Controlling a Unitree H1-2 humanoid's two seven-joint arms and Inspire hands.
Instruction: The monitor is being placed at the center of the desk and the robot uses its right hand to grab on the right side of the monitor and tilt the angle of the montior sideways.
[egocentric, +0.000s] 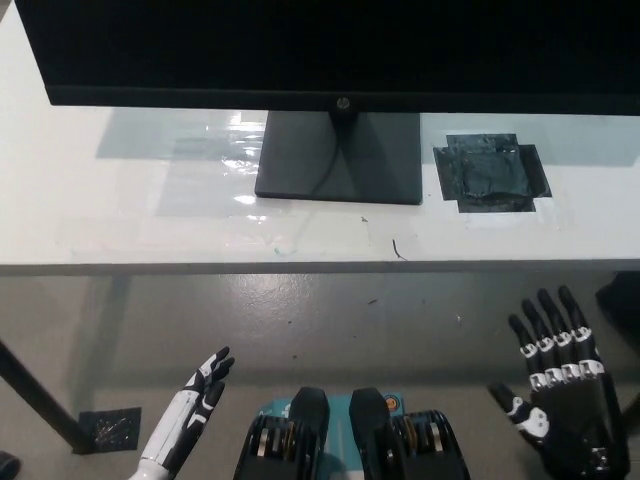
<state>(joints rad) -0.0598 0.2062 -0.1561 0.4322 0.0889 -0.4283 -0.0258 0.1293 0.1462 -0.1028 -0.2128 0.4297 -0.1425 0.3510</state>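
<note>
In the head view, the monitor (330, 50) fills the top of the picture from 10 to 2 o'clock, standing on the white surface (130, 215) with its dark stand base (340, 160) just above centre. A thin cable (325, 165) runs down over the base. At 2 o'clock, just right of the base, a patch of dark tape (490, 175) is stuck flat on the surface.

The right robot hand (560, 400) is at 4 o'clock, high over the floor (320, 320) and well clear of the surface edge, fingers spread wide and holding nothing. It touches neither the monitor nor the tape patch. The left robot hand (200, 395) rests at 7 o'clock, below the surface, fingers extended and slightly apart, also empty.

From these pictures, the grab on the monitor's right side is not in hand: the right edge lies beyond the picture's edge, and whether the screen has already been turned cannot be told. If the turn is still due, the reach, the grasp and the tilt all remain.
</note>
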